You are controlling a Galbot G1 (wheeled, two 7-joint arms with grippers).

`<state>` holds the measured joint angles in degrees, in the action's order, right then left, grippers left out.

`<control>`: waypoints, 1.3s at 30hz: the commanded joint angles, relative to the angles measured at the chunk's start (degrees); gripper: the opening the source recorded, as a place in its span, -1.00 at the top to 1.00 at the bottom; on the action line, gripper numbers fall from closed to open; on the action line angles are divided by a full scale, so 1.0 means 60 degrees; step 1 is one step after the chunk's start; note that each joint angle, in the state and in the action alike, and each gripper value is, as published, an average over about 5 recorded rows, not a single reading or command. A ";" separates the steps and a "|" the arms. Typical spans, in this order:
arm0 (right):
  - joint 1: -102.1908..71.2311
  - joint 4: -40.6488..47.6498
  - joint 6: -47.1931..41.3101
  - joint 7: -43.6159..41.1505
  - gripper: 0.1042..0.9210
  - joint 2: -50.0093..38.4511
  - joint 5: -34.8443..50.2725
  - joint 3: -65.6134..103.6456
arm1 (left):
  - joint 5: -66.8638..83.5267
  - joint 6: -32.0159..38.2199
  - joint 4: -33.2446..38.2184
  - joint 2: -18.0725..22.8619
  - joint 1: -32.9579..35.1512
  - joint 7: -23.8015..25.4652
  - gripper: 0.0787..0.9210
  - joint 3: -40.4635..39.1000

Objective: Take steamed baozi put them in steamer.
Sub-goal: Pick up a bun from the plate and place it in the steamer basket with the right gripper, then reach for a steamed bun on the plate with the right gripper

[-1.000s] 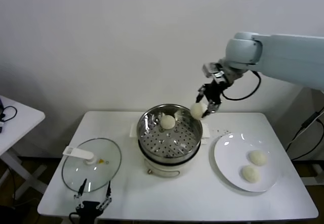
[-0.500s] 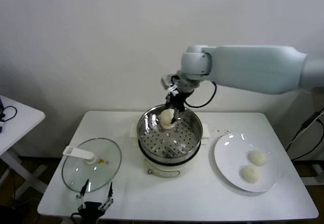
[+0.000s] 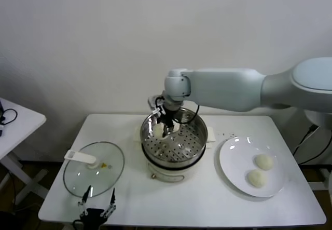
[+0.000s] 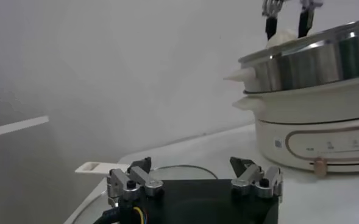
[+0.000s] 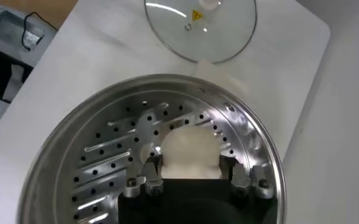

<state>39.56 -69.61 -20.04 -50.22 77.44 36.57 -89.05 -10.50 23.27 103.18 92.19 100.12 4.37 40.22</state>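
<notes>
A baozi (image 5: 189, 153) is gripped between the fingers of the right hand (image 5: 190, 176), low inside the steamer (image 5: 252, 146) near its left rim. It looks soft and light, so a gentle hold at the sides seems best. Two baozi (image 3: 260, 170) wait on the plate (image 3: 231, 162). The left hand (image 4: 192, 181) is parked open over the bench (image 3: 207, 199).

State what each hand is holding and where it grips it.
The right hand holds a baozi by its two sides, low inside the steamer. The left hand is open and holds nothing, parked by the lid.
</notes>
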 commanded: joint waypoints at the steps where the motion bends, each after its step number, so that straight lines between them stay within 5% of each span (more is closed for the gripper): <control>1: -0.0882 0.0758 -0.0042 0.0199 -0.28 0.0425 -0.0399 0.0168 | -0.0007 0.0029 -0.0039 0.0033 0.0008 -0.0001 -0.77 0.0011; 7: -0.0930 0.0873 -0.0004 0.0291 -0.30 0.0469 -0.0477 0.0188 | 0.0016 0.0038 -0.0059 0.0016 -0.0006 0.0000 -0.77 0.0044; 17: -0.0160 0.0218 0.0255 -0.0041 -0.75 -0.0232 0.0238 0.0272 | -0.0010 0.0000 0.0044 0.0019 0.0008 0.0031 -0.77 0.0044; 28: 0.2683 -0.1614 0.1527 -0.2071 -0.76 -0.3708 0.0269 -0.1994 | -0.0087 0.0002 0.0139 0.0036 0.0098 0.0034 -0.77 0.0027; 39: 0.2607 -0.3186 0.2205 -0.2220 -0.76 -0.7260 -0.1814 -0.3427 | -0.0157 -0.0004 0.0082 0.0089 0.0059 0.0031 -0.77 0.0007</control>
<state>52.92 -80.89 -10.38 -60.48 52.95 34.19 -102.00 -11.20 23.26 103.74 92.19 100.48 4.56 40.36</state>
